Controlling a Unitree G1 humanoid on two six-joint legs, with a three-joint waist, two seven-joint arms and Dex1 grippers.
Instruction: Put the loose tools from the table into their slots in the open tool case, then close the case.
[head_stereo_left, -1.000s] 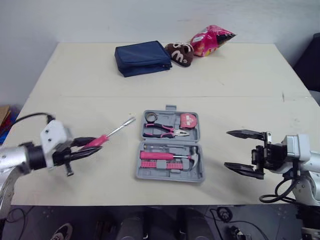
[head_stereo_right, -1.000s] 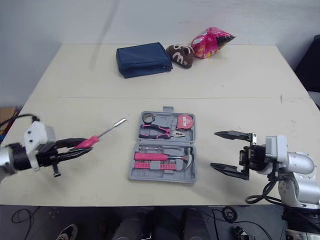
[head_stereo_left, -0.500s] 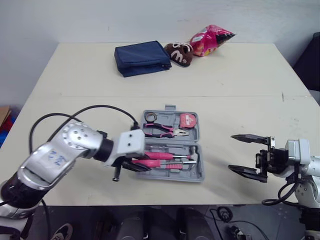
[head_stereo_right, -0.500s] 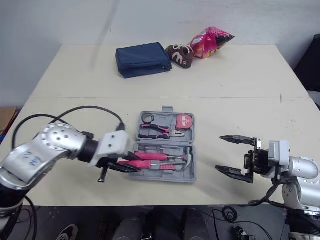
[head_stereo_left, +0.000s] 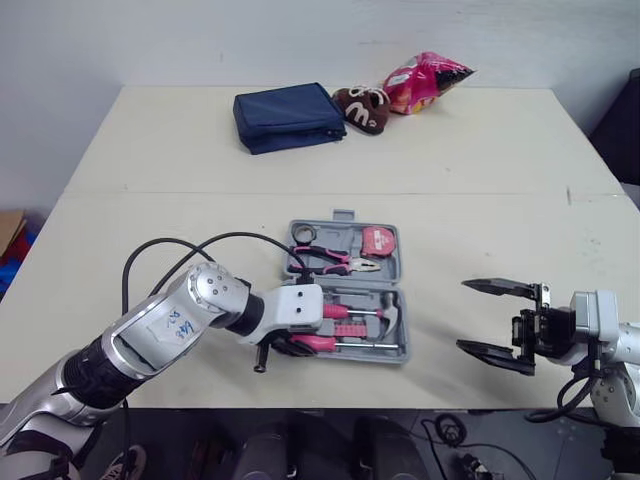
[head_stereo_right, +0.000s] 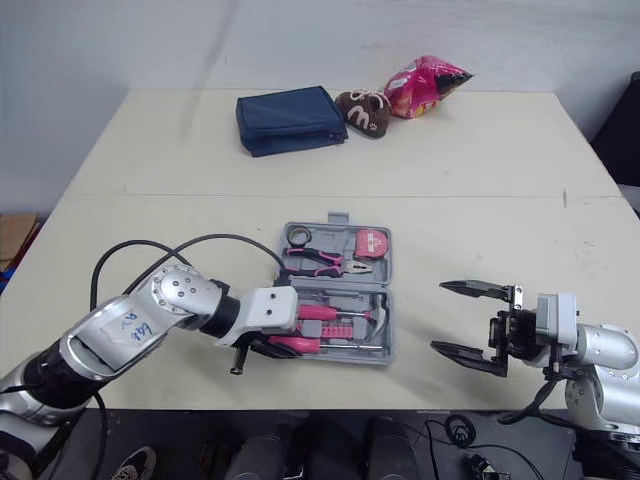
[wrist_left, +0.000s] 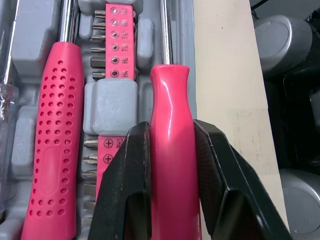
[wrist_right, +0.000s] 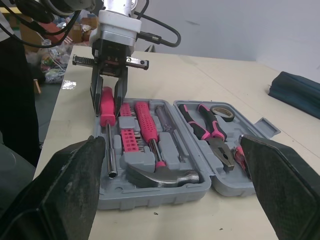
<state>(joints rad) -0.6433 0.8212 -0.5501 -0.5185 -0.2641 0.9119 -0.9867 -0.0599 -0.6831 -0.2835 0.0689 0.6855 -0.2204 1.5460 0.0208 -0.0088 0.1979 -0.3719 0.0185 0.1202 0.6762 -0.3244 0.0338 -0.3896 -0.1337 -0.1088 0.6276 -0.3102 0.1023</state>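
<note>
Left gripper (wrist_left: 171, 129), clenched on the screwdriver (wrist_left: 169, 90), is now seating it in the front slot of the case (head_stereo_left: 392, 352) directly under it, having swung in from the open table (head_stereo_left: 150, 200) (likely the last loose tool), while right gripper (head_stereo_left: 464, 316) is idling spread, well apart.

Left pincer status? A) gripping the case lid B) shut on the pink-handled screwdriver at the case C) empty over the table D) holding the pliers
B: the left pincer clamps the screwdriver by its handle, along the near edge of the tool case.
</note>
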